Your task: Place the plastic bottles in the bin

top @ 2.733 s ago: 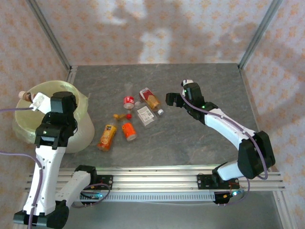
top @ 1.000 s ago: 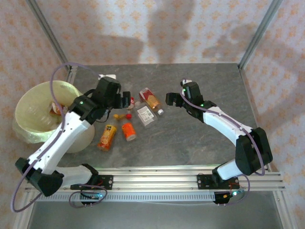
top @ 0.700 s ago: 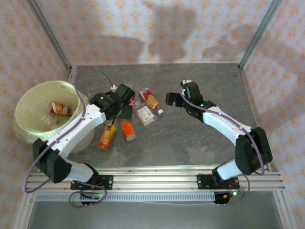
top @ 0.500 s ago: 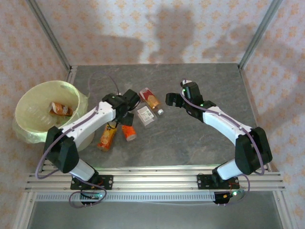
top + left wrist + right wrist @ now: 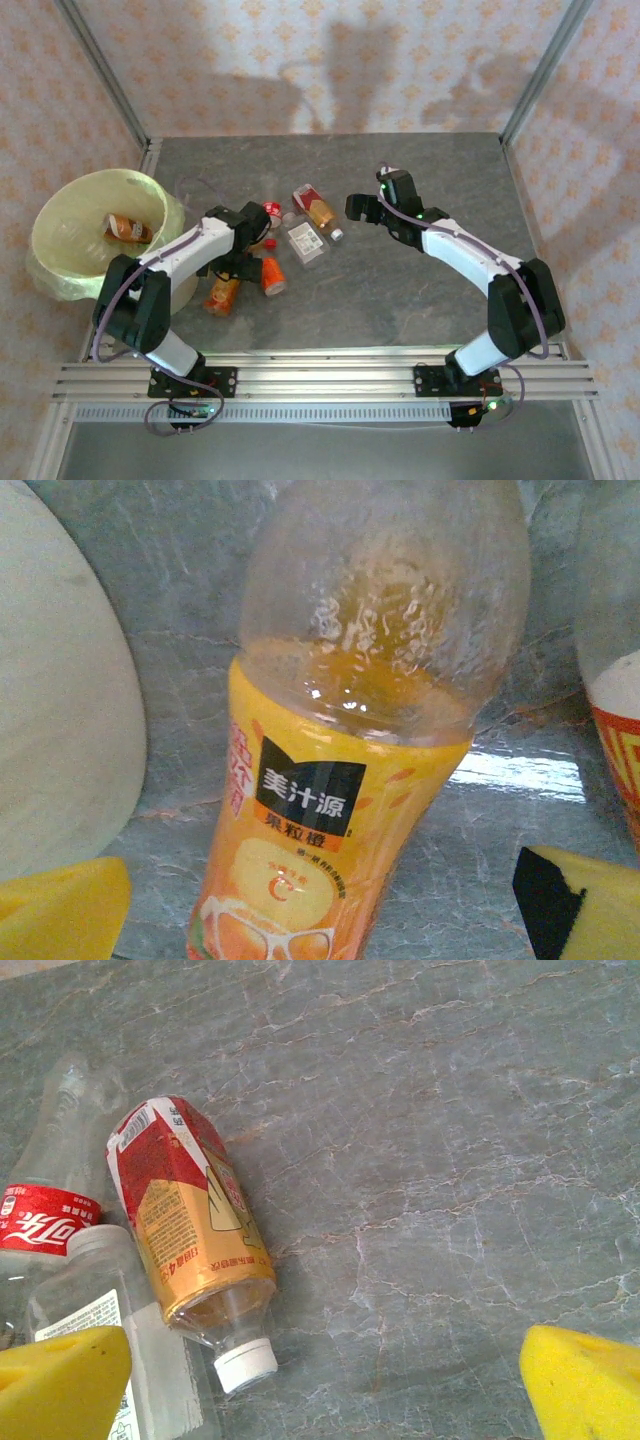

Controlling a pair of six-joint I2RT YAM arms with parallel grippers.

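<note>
Beside the bulging wall of the bin, on its side on the grey stone: clear plastic bottle with an orange label, straddled by the left gripper, its yellow pads spread wide, a strip of bare stone between each pad and the bottle. Just right of it, a second orange bottle. Further back, bunched close together: clear cola bottle with a red label, clear bottle with a white label, and red-and-orange labelled bottle with a white cap. Above that bunch's right edge, right gripper, fingers wide apart, nothing between them. At the table's left edge, large round bin lined with a pale yellow-green bag, one orange-labelled bottle lying inside. Bare grey table to the right and front of the bottles.
</note>
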